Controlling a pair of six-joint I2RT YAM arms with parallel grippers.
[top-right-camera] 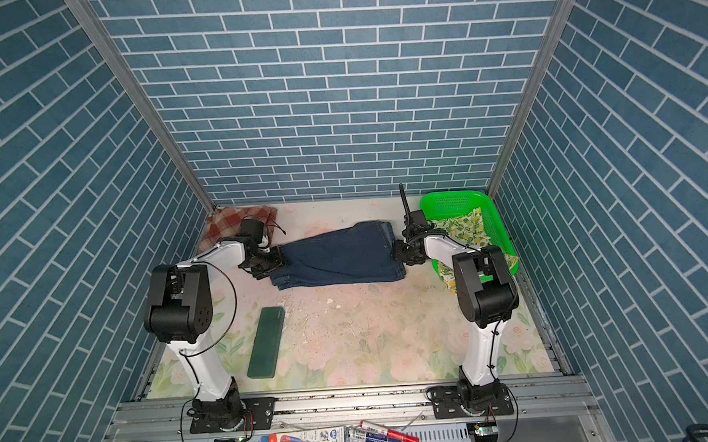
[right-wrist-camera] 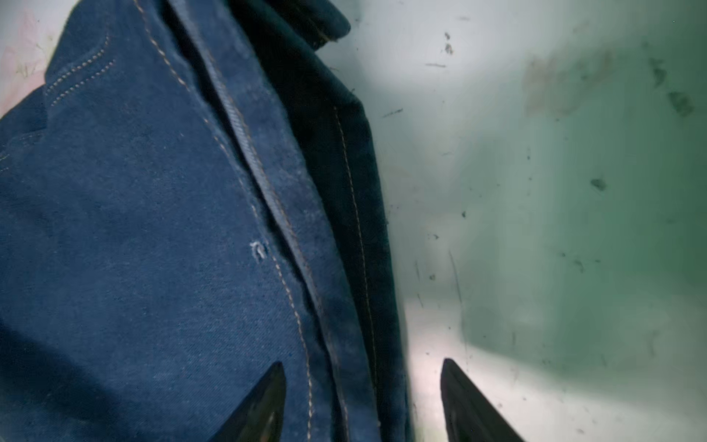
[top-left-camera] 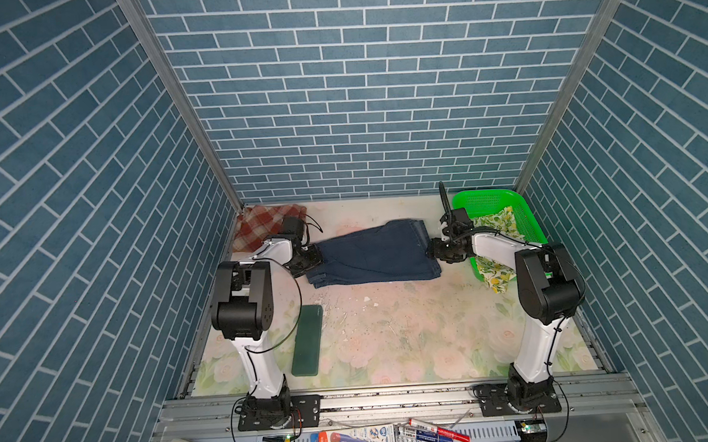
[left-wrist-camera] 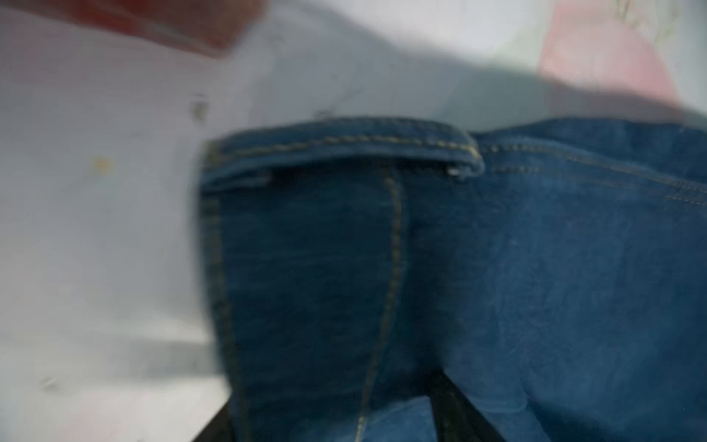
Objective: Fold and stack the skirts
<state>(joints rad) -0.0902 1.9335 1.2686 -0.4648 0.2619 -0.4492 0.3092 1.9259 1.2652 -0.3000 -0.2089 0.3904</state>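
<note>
The dark blue denim skirt point(top-left-camera: 375, 254) point(top-right-camera: 341, 256) lies folded flat across the back middle of the table. My left gripper point(top-left-camera: 308, 261) point(top-right-camera: 272, 263) is at its left end. In the blurred left wrist view the fingers stand apart, open point(left-wrist-camera: 333, 398), with denim point(left-wrist-camera: 535, 268) between them. My right gripper point(top-left-camera: 435, 251) point(top-right-camera: 399, 253) is at the right end, open point(right-wrist-camera: 363, 361), one finger over the denim point(right-wrist-camera: 114, 229) and one over bare table. The plaid skirt point(top-left-camera: 265, 224) point(top-right-camera: 236, 222) lies in the back left corner. The lemon-print skirt point(top-left-camera: 498, 223) point(top-right-camera: 465, 226) lies in the basket and hangs over its near edge.
The green mesh basket point(top-left-camera: 488, 196) point(top-right-camera: 455, 196) stands at the back right, close behind my right arm. A flat dark green pad point(top-left-camera: 307, 341) point(top-right-camera: 266, 343) lies near the left arm's base. Brick-patterned walls close in the table on three sides.
</note>
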